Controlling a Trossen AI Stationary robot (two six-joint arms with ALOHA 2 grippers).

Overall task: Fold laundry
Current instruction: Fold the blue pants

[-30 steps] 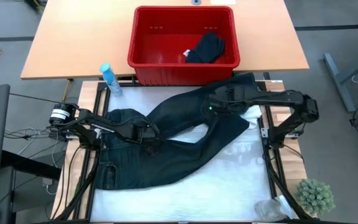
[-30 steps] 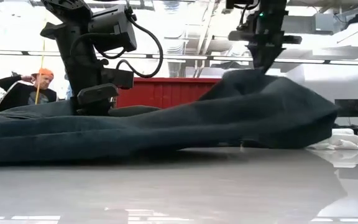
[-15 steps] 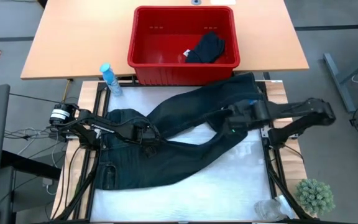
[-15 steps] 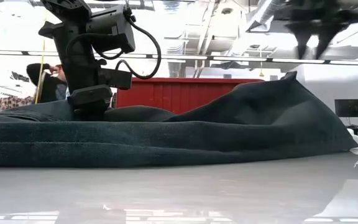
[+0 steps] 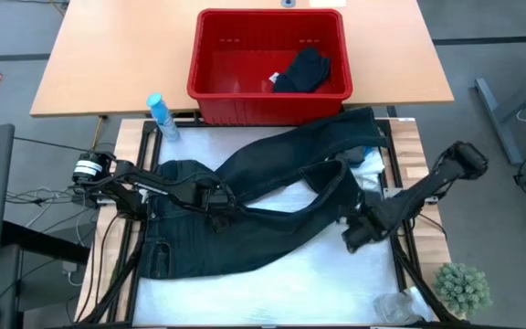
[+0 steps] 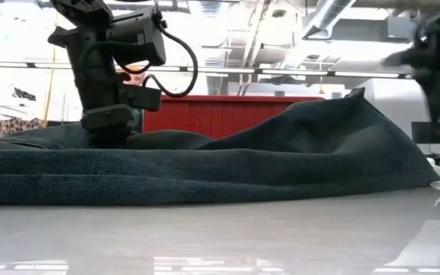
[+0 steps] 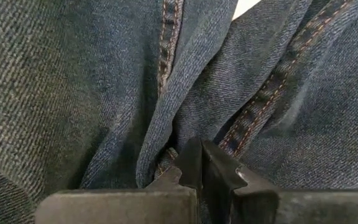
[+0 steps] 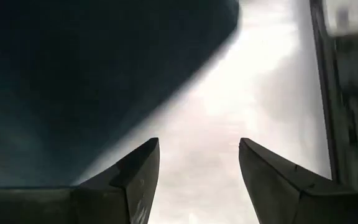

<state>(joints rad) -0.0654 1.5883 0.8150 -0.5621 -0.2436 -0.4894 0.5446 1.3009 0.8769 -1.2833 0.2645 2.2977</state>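
High view: dark jeans [image 5: 272,196] lay spread across the white work mat [image 5: 272,283], waist end toward the left arm's side, one leg running up toward the red basket [image 5: 210,64] and the far right corner. The basket sat on the wooden table [image 5: 89,64] beyond the mat, with a dark garment [image 5: 302,71] inside. A bit of white garment [image 5: 370,169] showed at the jeans' right edge. A blue bottle [image 5: 160,116] stood near the basket's left corner; a small green plant [image 5: 464,288] sat at the near right. Left gripper [image 5: 219,203] was down on the jeans at the crotch area. Right gripper [image 5: 352,236] hung over bare mat just beside the jeans' right edge, not touching cloth. Low view: jeans formed a long low ridge, rising to a peak on the right; left arm [image 6: 105,69] came down onto the fabric; right arm [image 6: 434,53] blurred at the right edge, clear of the cloth. Left wrist view: fingers [image 7: 194,171] pressed together, pinching a fold of denim beside an orange-stitched seam. Right wrist view: fingers [image 8: 135,174] spread apart, nothing between them, white mat ahead, dark denim off to one side.
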